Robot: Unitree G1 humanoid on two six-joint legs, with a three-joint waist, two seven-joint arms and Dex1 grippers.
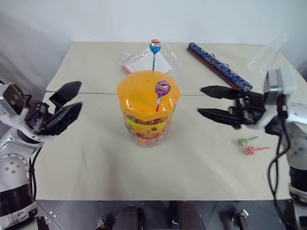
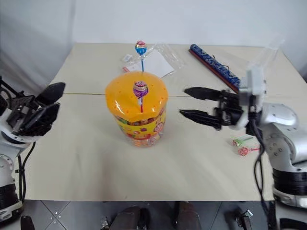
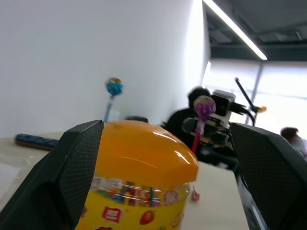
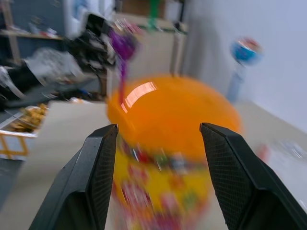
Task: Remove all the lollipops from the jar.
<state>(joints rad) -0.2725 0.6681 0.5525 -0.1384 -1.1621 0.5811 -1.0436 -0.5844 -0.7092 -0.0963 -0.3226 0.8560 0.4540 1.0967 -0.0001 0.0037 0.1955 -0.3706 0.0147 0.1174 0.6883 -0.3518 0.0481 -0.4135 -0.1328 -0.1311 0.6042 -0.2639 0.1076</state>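
The jar [image 1: 146,125], a clear cylinder with a yellow label and a domed orange lid [image 1: 139,91], stands at the middle of the table. Two lollipops stand upright in the lid's holes: a purple one [image 1: 162,88] on the right side and a blue one [image 1: 155,46] at the far edge. A green lollipop [image 1: 242,141] and a red lollipop [image 1: 250,151] lie on the table at the right. My right gripper [image 1: 200,100] is open, level, pointing at the jar from the right, a short way off. My left gripper [image 1: 79,96] is open on the jar's left, further away.
Behind the jar lies a clear plastic bag with paper [image 1: 142,61]. A long blue box [image 1: 219,66] lies at the back right, with another clear wrapper [image 1: 263,59] beyond it. The beige table [image 1: 96,163] ends just in front of me.
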